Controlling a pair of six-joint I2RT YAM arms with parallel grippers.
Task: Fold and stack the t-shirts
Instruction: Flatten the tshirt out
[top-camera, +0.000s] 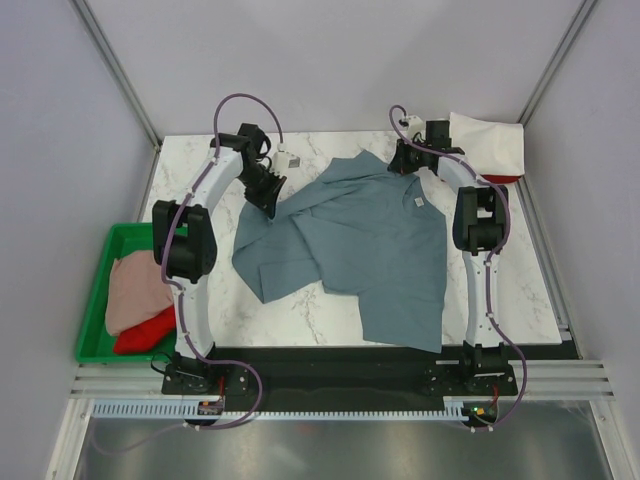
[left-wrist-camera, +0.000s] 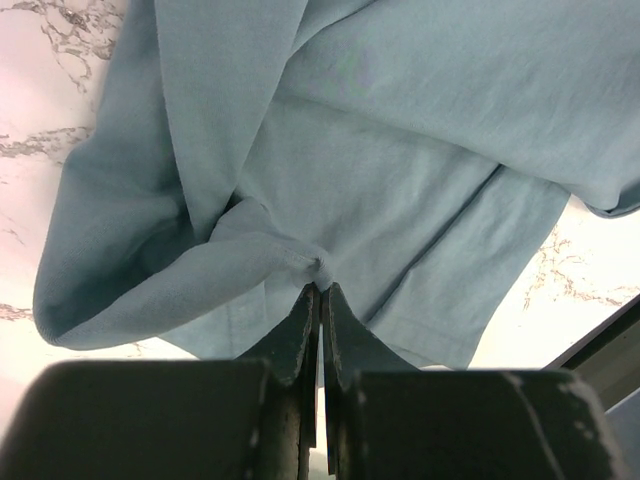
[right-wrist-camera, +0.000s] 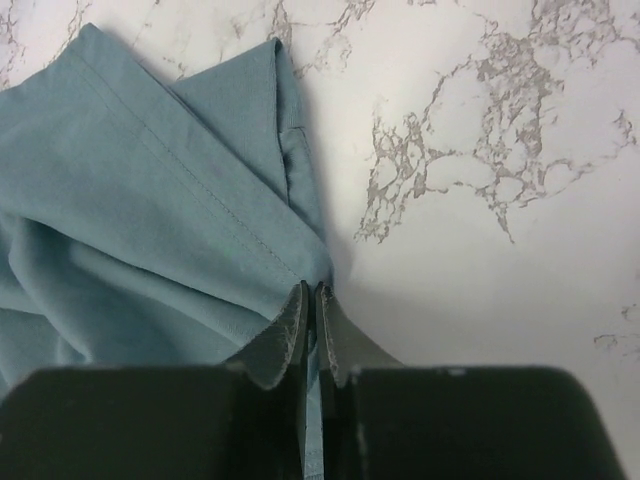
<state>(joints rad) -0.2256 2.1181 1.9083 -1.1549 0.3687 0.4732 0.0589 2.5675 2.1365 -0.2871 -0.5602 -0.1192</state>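
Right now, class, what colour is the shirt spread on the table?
The shirt is slate blue-grey; the top view shows it best.

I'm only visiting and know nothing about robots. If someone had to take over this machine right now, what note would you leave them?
Left pincer: shut on a bunched edge of the blue-grey t-shirt.
Right pincer: shut on the same shirt's hem, at its far edge.
The shirt lies rumpled mid-table, not yet folded.
A pink t-shirt and a red t-shirt lie heaped in the green tray on the left.
Back right corner: a white garment lies on a red garment, seemingly the finished stack.
Left to do: fold and stack the blue-grey one, then the two in the tray.
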